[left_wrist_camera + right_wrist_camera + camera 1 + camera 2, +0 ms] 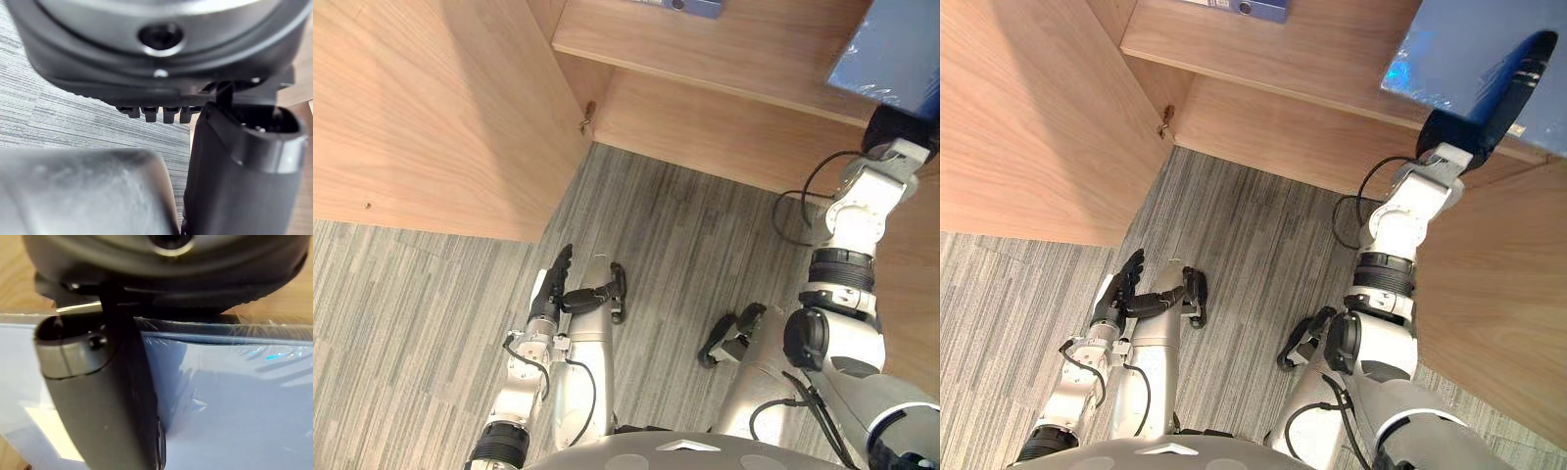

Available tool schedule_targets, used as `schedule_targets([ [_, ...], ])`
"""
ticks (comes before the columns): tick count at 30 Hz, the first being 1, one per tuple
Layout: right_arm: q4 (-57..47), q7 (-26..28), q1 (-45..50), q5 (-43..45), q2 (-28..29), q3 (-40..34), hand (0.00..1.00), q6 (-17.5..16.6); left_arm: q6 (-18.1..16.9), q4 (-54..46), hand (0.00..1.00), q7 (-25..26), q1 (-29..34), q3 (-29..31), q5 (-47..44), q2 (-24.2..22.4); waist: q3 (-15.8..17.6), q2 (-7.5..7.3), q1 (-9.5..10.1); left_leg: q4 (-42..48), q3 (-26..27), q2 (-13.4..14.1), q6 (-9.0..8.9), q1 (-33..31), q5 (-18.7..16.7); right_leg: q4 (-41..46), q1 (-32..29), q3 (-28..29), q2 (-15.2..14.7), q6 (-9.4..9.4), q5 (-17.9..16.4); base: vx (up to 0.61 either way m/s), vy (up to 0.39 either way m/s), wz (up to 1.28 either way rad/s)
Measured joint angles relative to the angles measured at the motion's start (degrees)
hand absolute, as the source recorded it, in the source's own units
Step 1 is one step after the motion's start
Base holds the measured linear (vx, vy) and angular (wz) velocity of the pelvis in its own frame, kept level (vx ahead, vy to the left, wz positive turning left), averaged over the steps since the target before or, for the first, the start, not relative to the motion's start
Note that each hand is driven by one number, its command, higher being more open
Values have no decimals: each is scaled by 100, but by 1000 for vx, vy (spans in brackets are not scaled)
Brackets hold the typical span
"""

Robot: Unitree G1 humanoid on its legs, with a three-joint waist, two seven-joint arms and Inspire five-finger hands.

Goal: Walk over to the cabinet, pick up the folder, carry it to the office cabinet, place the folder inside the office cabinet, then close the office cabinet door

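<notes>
My right hand [1494,98] is raised at the upper right and holds a blue, plastic-wrapped folder [1454,49] in front of the wooden office cabinet. Its thumb [98,396] lies pressed across the folder's face [234,396], clamping it. The folder's edge hangs just above the cabinet's shelf [705,49]. Down beside my body, my left hand [551,284] points at the floor with straight fingers and holds nothing.
The cabinet door [421,108] stands swung open on the left, with a hinge [586,117] at the inner corner. A second blue binder [1246,8] lies further back on the shelf. Below it is the lower wooden panel [705,137] and grey striped carpet [685,235].
</notes>
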Motion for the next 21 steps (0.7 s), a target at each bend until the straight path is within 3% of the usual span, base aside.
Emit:
schedule_targets([
  [21, 436, -35, -153, 1, -17, 257, 0, 72, 20, -2, 100, 1, 1, -65, -283, 13, 28, -4, -9, -342, -105, -49, -98, -8, 187, -233, 96, -248, 12, -3, 3, -1, -12, 2],
])
